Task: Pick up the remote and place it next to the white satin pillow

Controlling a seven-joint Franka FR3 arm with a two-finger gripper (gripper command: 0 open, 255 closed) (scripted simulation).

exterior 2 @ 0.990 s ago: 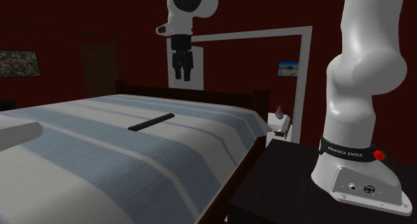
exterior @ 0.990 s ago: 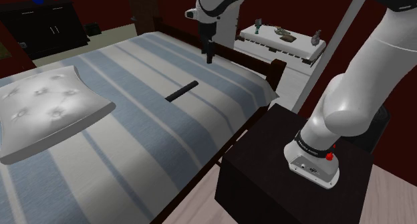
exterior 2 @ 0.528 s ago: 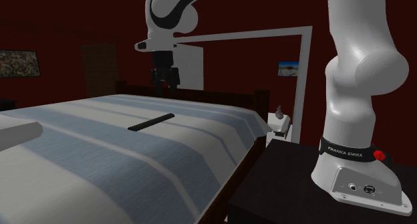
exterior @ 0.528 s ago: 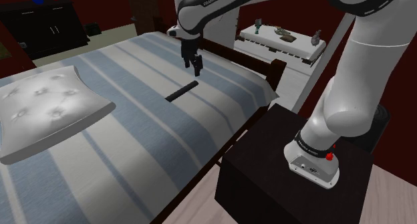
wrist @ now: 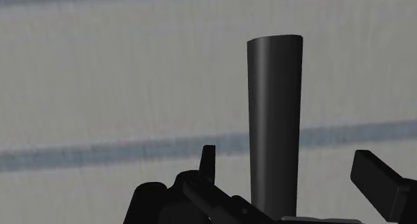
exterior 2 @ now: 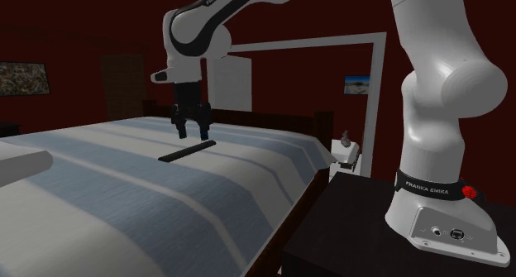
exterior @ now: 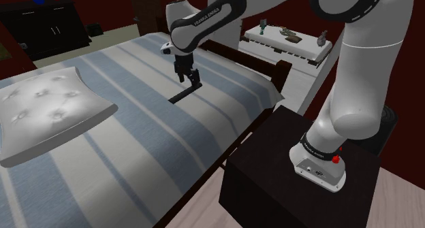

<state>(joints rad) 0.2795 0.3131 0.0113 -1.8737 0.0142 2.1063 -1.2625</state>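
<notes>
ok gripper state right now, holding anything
Gripper: open, fingers either side of the remote, holding nothing.

Dark red walls [exterior 2: 74, 35]; striped bed [exterior: 143, 131]; black dresser [exterior: 48, 26]

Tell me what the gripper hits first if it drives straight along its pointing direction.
The gripper would probably meet the black remote, lying between its open fingers; fingertips would straddle it and reach the striped bedcover. Remaining height unclear.
</notes>
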